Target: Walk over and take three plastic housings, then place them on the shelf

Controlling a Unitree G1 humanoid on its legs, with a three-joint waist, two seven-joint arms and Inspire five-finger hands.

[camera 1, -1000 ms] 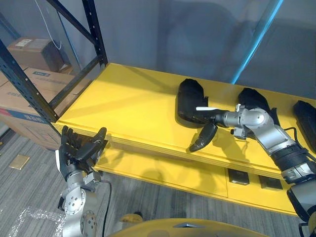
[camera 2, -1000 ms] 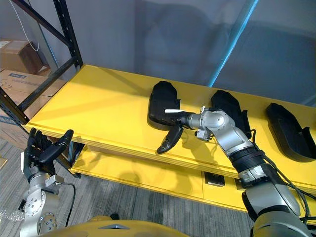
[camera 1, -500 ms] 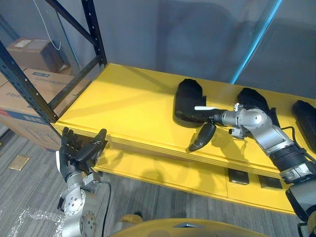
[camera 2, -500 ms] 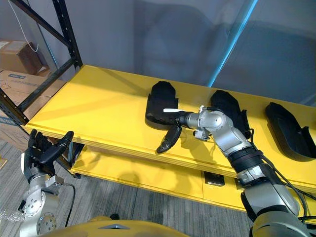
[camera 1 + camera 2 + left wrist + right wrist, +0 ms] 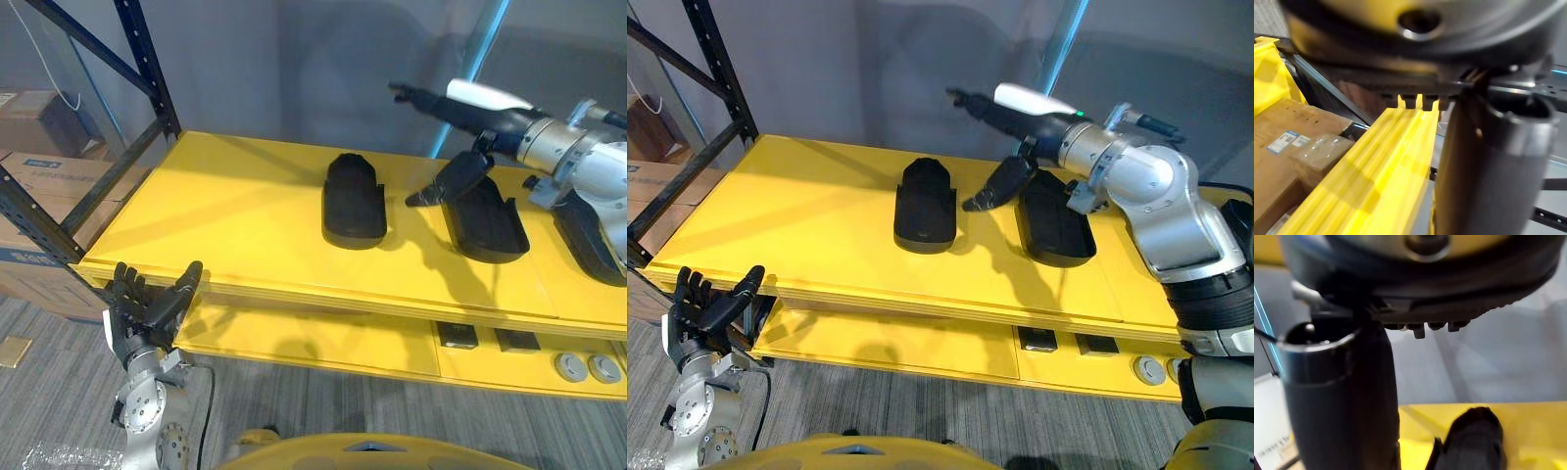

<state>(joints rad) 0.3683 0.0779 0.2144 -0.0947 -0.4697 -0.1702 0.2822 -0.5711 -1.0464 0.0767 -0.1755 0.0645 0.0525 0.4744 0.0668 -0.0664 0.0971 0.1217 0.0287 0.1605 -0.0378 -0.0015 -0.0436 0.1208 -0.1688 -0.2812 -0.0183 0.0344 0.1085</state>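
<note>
**Q:** Where do the task's things lie?

**A:** A black moulded plastic housing lies flat near the middle of the yellow shelf. A second housing lies to its right, apart from it. In the left eye view a third housing sits at the right edge, partly behind the silver arm. All three rest on the shelf board with their long sides roughly parallel.

**Q:** How do the hands stand?

**A:** The right robot hand hangs in the air above the shelf, over the gap between the first two housings. Its fingers are straight and spread, its dark thumb is extended, and it holds nothing. The left robot hand is low at the shelf's front edge, toward its left end. Its fingers are straight and it too holds nothing.

**Q:** What do the wrist views add?

**A:** The right wrist view looks past the dark thumb at one of the housings on the yellow board; which one cannot be told. The left wrist view gives the ribbed front edge of the shelf from close by, with brown cardboard boxes beside it. In the eye views these boxes stand at the left, beyond a dark blue steel rack upright. Grey carpeted floor lies below the shelf.
</note>
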